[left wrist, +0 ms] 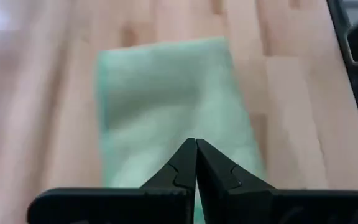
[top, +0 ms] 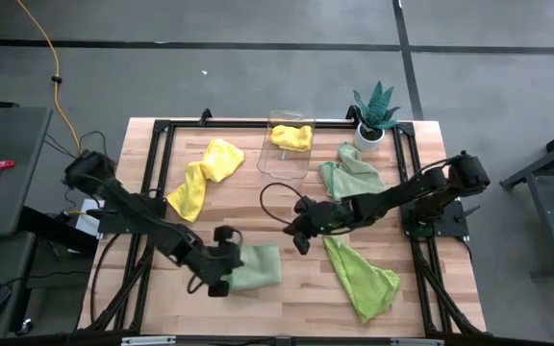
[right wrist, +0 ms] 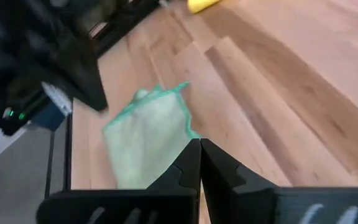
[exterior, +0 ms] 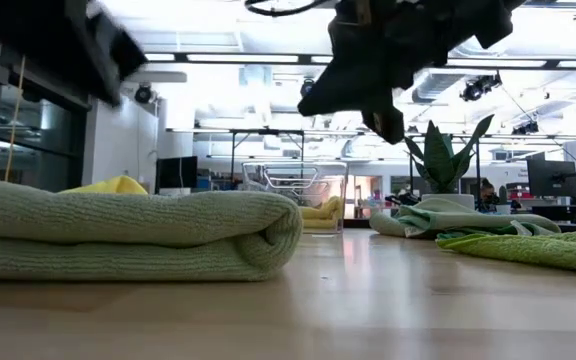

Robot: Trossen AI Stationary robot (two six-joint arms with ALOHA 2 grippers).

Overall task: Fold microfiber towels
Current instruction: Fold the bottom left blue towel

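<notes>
Partly folded mint towel [top: 256,267] lies on table [top: 258,207]. Left gripper [top: 221,259] and right gripper [top: 299,231] hover empty, fingers pressed together. Next: grasp partly folded mint towel.

The wooden slatted desk [top: 258,221] carries several soft cloths. A folded pale mint green microfiber towel [top: 255,266] lies near the front edge, with the left end effector [top: 221,261] at its left side. The right end effector [top: 299,231] sits over bare wood near the desk's centre. A lime green towel [top: 362,279] lies spread at the front right. A crumpled yellow towel [top: 203,178] lies left of a clear plastic bin [top: 287,146], which holds another yellow cloth [top: 291,136]. A second mint towel [top: 350,174] lies beside a spiky green potted plant [top: 373,111].
</notes>
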